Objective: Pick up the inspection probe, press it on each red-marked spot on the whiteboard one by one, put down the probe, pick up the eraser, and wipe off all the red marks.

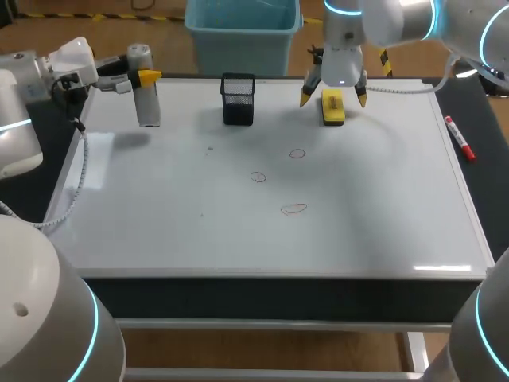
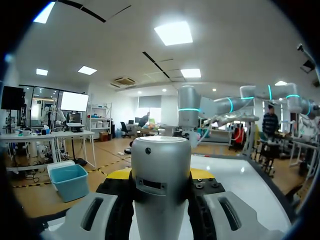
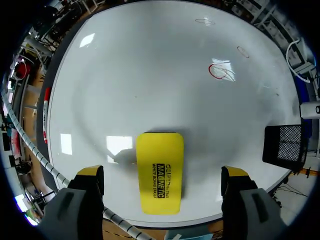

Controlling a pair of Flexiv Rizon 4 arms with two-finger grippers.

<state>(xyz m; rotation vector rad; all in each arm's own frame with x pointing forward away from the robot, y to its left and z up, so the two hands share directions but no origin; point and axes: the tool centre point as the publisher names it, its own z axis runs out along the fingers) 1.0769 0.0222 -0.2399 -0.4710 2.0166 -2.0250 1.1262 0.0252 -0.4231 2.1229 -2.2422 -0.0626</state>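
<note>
The left pincer is pinching the inspection probe round its grey barrel at the upper left of the head view; it looks like a stiff, smooth, probably slippery cylinder. The right pincer is hanging spread over the yellow eraser at upper middle. The eraser is likely light and rigid, and best gripped across its long sides. It is carrying black print, which I am leaving unread.

The table shows a black top in strips at both sides of the whiteboard; its front edge is a dark band, with a pale metal frame rail running below it; overhead light falls on the glossy white surface as a bright streak at the near right corner and a paler patch at the left; the right wrist view catches square glints; soft grey shadows lie along the far side.
</note>
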